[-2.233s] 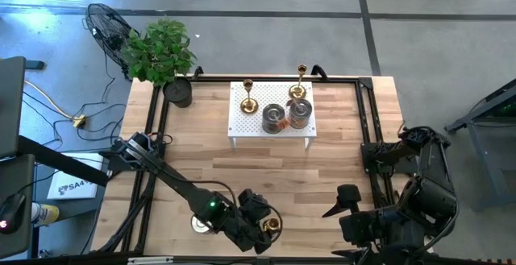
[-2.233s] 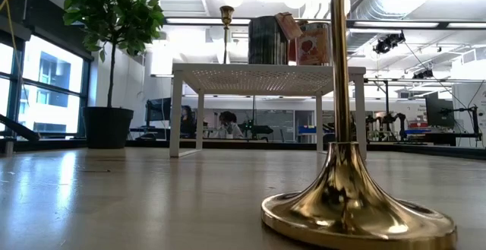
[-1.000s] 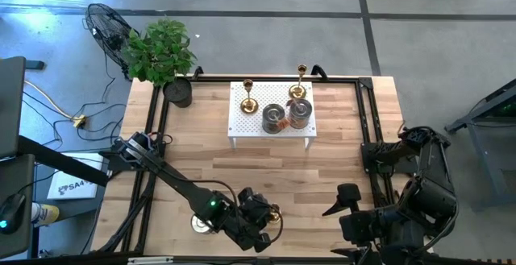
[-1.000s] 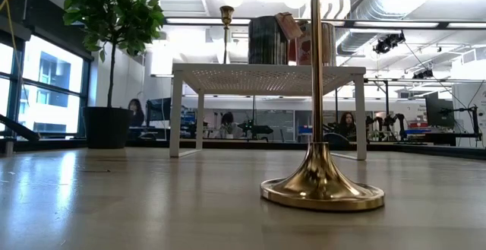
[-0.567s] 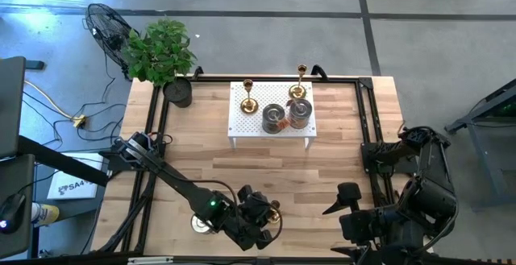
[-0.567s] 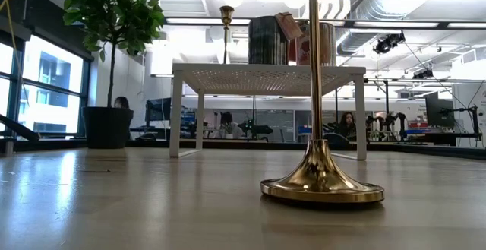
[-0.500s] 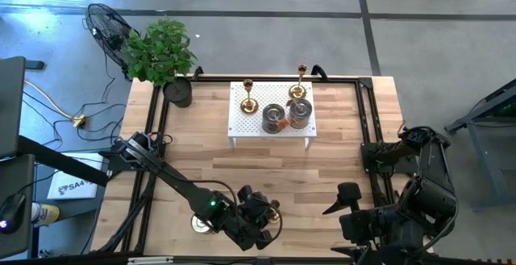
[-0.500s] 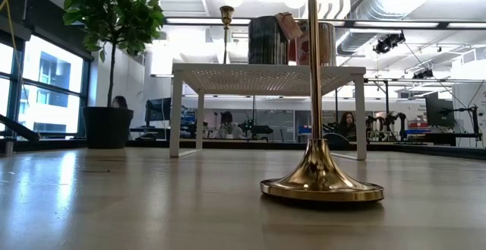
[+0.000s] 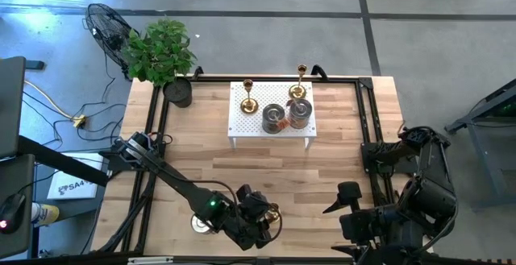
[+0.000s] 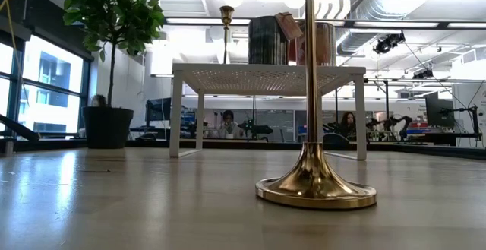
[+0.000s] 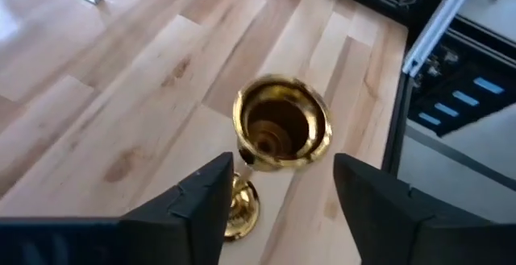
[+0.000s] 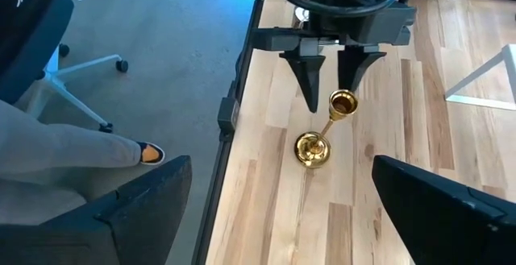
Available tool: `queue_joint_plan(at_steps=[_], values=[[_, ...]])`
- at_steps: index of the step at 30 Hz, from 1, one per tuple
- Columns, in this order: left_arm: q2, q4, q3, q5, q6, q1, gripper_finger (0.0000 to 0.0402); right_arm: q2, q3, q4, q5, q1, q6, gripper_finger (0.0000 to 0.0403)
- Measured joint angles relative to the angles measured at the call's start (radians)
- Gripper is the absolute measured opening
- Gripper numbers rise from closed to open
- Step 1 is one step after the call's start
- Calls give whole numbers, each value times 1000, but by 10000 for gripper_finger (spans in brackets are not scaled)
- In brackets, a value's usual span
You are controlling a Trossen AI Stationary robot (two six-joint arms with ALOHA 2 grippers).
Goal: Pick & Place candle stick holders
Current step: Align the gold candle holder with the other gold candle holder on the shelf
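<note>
Light wooden planks make up the table top (image 9: 258, 164), which is framed by black metal rails. Beyond its far edge, in the low view, you see an open workshop with desks, monitors and seated people.

Locate the left gripper (image 9: 268, 219) near the table's front edge. Its two dark fingers (image 11: 197, 209) stand spread apart. In the left wrist view the cup of the shiny gold brass candle stick with round base and slim stem (image 11: 280, 125) sits in the gap between the fingers; neither finger touches it. Its round base (image 10: 316, 188) rests flat on the wood directly below the fingers, and the stem rises upright in the low view.

Just beside the left gripper, on the arm's side, you find a small round silver-and-gold piece (image 9: 198, 225) on the table.

Well beyond the left gripper, toward the far edge, stands a small white perforated stand (image 9: 272, 118). On it are two more gold brass candle sticks (image 9: 247, 97) along the far side and two squat silver-grey cylinders (image 9: 273, 118) touching each other along the near side.

A black plant pot (image 9: 178, 93) with a leafy green plant stands at the far left corner.

The right gripper (image 9: 348, 198) waits near the front right corner, well apart from the brass stick, its fingers spread wide and holding nothing.
</note>
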Motion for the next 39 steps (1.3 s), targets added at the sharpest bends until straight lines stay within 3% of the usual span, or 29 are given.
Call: queue_joint_plan(at_steps=[10, 18, 24, 28, 34, 39], values=[[0, 9, 0, -38, 0, 44, 239, 0, 0, -5, 0, 0, -5, 378], [0, 7, 0, 108, 2, 99, 238, 0, 0, -26, 0, 0, -5, 378], [0, 4, 0, 117, 7, 104, 236, 0, 0, -40, 0, 0, -4, 378], [0, 4, 0, 117, 26, 104, 201, 0, 0, -44, 0, 0, -5, 378], [0, 10, -1, 151, 31, 106, 92, 0, 0, -48, 9, 0, -5, 378], [2, 0, -1, 153, 58, 104, 91, 0, 0, -49, 22, 0, -7, 378]])
